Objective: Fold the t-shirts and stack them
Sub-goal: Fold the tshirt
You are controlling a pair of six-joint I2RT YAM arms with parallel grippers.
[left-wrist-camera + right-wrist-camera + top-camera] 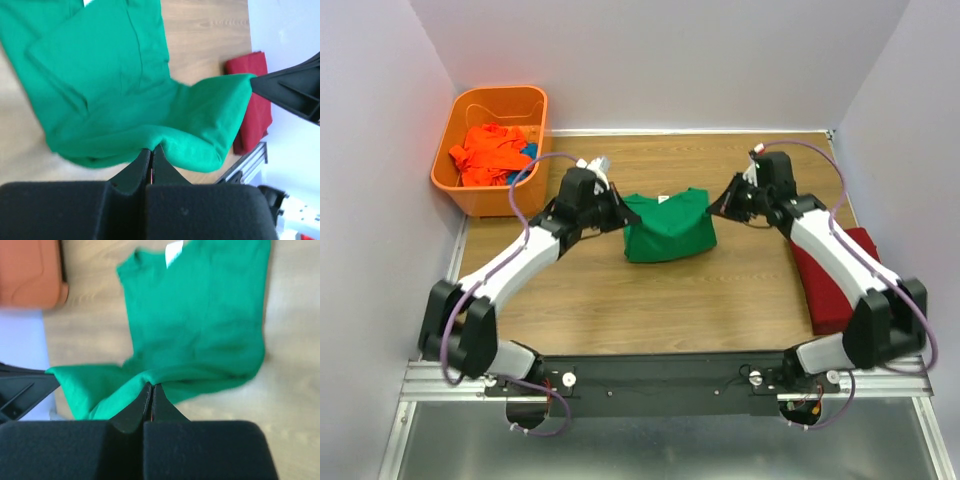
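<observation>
Far left, in the back corner: basket [480, 200] with an orange shirt [485, 155] crumpled inside. Next, left gripper [618, 212], jaws pressed together on the left edge of the green shirt [670, 235], a fold of cloth pinched between the tips. Mid-table, between both grippers: that green shirt, collar and white label toward the back wall, body lying on the wood, one stretch of cloth raised and slung from one gripper across to the other. Then right gripper [717, 208], likewise clamped tight on the shirt's right edge. Far right, at the table [620, 310] edge: red shirt [825, 305], folded flat, partly hidden under the right arm, well apart from the green one.
</observation>
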